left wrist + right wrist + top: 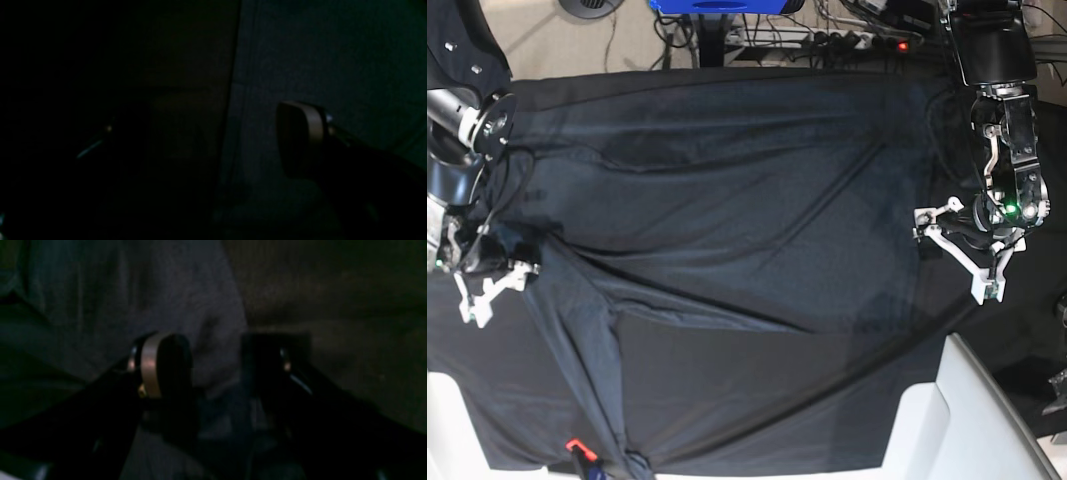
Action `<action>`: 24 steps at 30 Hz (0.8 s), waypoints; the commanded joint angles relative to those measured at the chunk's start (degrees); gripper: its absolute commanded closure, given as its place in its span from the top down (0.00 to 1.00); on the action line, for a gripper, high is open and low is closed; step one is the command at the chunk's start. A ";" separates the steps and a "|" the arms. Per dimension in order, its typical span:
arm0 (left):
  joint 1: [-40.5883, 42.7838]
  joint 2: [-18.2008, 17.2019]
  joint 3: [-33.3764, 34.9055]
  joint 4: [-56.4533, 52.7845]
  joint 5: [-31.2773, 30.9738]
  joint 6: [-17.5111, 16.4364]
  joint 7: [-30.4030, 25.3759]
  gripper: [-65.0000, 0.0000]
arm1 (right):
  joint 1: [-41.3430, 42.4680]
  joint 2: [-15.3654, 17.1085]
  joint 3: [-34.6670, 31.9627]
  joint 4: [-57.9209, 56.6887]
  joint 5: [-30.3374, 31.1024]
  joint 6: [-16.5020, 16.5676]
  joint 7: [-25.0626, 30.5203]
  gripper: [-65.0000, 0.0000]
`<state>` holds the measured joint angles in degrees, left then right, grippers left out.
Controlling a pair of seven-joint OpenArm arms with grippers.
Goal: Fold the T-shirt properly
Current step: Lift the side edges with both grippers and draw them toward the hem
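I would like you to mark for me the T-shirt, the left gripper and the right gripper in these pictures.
T-shirt (pixel 727 210), base view, on the middle of its spread body.
left gripper (pixel 957 258), base view, midway between its two white fingertips.
right gripper (pixel 495 290), base view, midway between its white fingertips at the shirt's edge.

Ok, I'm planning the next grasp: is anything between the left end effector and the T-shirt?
Nothing visible stands in the way. The left end effector hangs open right at the T-shirt's edge, with only the black table cloth beside it.
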<state>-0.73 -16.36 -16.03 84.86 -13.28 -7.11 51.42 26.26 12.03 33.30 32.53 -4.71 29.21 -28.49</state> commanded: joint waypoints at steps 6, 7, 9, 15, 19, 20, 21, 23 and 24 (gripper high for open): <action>-0.72 -0.83 -0.28 1.07 0.22 0.13 -1.00 0.87 | 1.12 0.14 0.06 -0.05 -0.26 0.19 -0.83 0.55; -0.72 -0.83 -0.28 1.07 0.22 0.13 -1.00 0.87 | 1.12 0.14 0.06 -0.05 -0.26 0.19 -0.83 0.55; -0.72 -0.83 -0.28 0.99 0.22 0.13 -1.00 0.87 | 1.21 0.32 0.06 -0.05 -0.26 0.19 -0.83 0.54; -0.72 -0.83 -0.28 0.63 0.22 0.13 -1.00 0.87 | 1.39 0.32 0.06 0.04 -0.26 0.19 -1.00 0.40; -0.89 -0.83 -0.28 0.63 0.31 0.13 -1.00 0.87 | 1.39 0.32 0.06 0.04 -0.26 0.19 -1.00 0.39; -0.89 -0.83 -0.28 0.55 0.31 0.13 -1.00 0.87 | 1.39 0.32 0.06 0.04 -0.26 0.19 -1.00 0.38; -0.98 -0.83 -0.28 0.55 0.31 0.13 -1.00 0.87 | 1.39 0.32 0.06 0.04 -0.26 0.19 -0.92 0.38; -1.07 -0.83 -0.28 0.55 0.31 0.13 -1.00 0.87 | 1.39 0.32 0.06 0.13 -0.26 0.19 -0.83 0.38; -1.16 -0.83 -0.28 0.46 0.31 0.13 -1.00 0.87 | 1.48 0.32 0.06 0.13 -0.26 0.19 -0.83 0.35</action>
<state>-0.93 -16.36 -16.03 84.55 -13.26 -7.09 51.42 26.63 12.01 33.30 32.23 -4.95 28.99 -28.64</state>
